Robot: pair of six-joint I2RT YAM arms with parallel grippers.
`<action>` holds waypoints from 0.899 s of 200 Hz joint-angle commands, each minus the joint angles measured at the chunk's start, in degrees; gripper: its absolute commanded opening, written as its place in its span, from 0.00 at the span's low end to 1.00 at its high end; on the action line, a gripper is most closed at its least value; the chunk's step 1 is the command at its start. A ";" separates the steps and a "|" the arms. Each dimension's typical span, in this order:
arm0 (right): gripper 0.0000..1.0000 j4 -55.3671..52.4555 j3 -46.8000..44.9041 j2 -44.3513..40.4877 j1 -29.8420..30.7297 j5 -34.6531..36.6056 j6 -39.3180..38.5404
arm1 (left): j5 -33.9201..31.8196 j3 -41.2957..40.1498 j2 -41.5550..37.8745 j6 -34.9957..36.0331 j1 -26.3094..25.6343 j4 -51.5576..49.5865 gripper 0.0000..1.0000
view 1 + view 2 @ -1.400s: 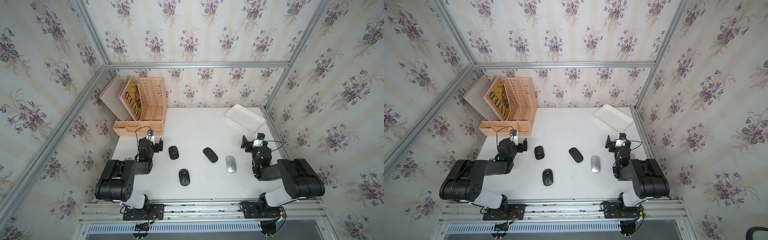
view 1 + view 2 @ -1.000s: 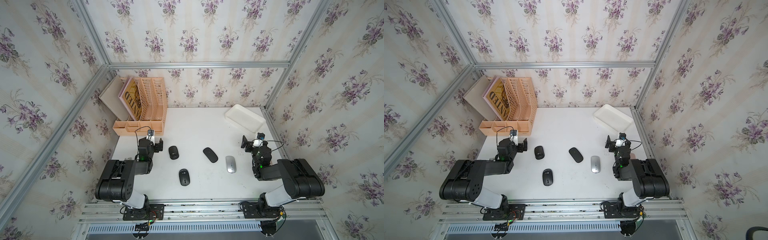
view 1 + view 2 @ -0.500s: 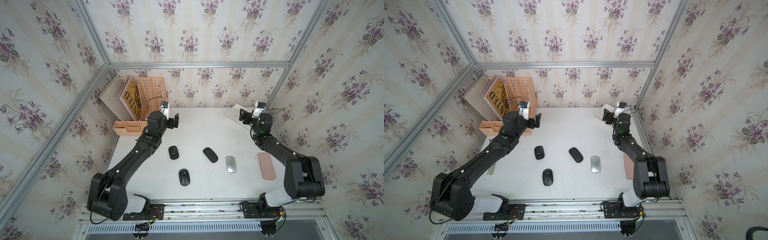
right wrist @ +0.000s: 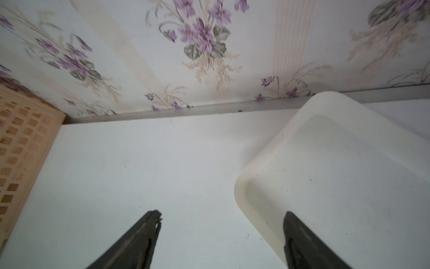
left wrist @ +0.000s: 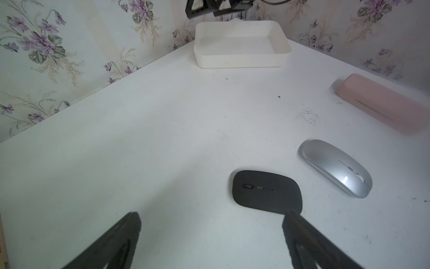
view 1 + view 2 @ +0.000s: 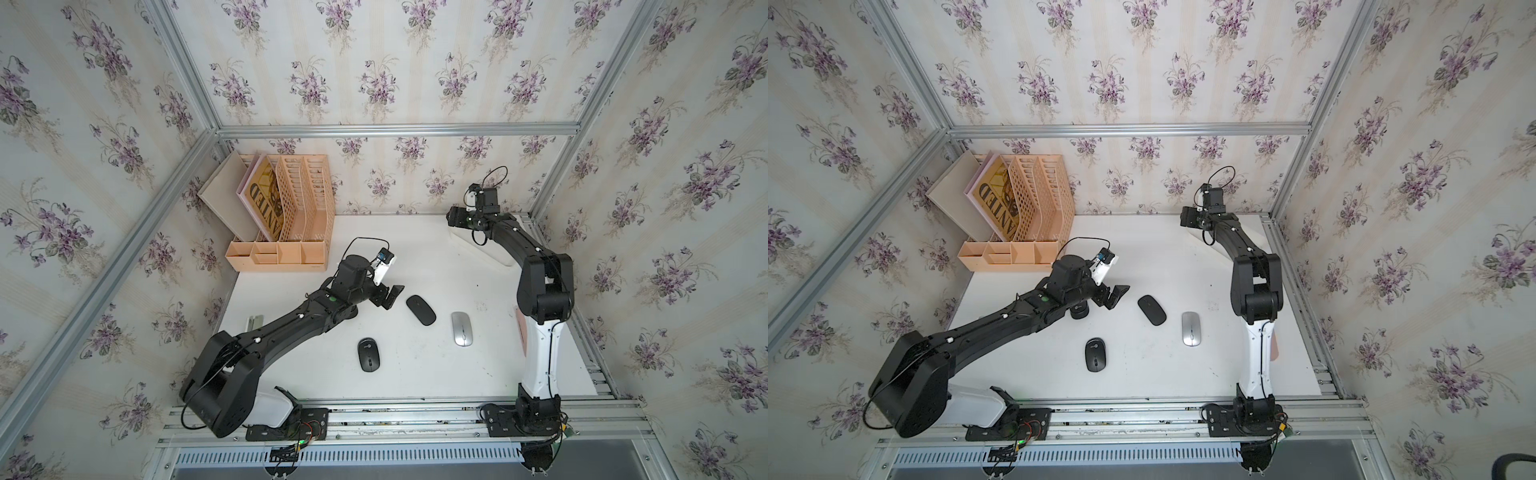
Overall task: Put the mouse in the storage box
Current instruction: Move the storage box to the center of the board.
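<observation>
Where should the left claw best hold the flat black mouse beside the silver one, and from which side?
Grip the flat black mouse across its long edges, mid-length, from above. It lies flat and low, so only the sides offer hold; the open left claw probably must turn to span them.

In both top views the right arm (image 6: 540, 286) covers most of the storage box (image 6: 500, 255) at the far right corner of the bench (image 6: 415, 249), and the pink case (image 6: 521, 332) at the right edge shows only as a sliver behind it. The left arm (image 6: 1017, 316) hides nearly all of one black mouse (image 6: 1079, 311). In the left wrist view the pink case is blurred and cut by the picture's edge. In the right wrist view the storage box and the peach organiser (image 4: 21, 149) run out of the picture, the organiser blurred.
</observation>
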 commanded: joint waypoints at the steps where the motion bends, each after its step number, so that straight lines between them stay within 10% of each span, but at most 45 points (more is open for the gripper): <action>1: 0.83 -14.62 10.27 7.10 0.10 0.16 -1.93 | 1.01 -2.97 -3.20 0.05 -0.08 10.98 0.99; 48: 0.75 -15.51 14.84 11.64 1.70 2.69 -3.06 | -1.79 -6.27 -5.96 0.40 0.01 13.36 0.99; 180: 0.13 -8.59 3.87 7.99 6.07 1.17 -11.08 | -6.61 -10.69 -9.28 0.49 0.06 12.37 0.99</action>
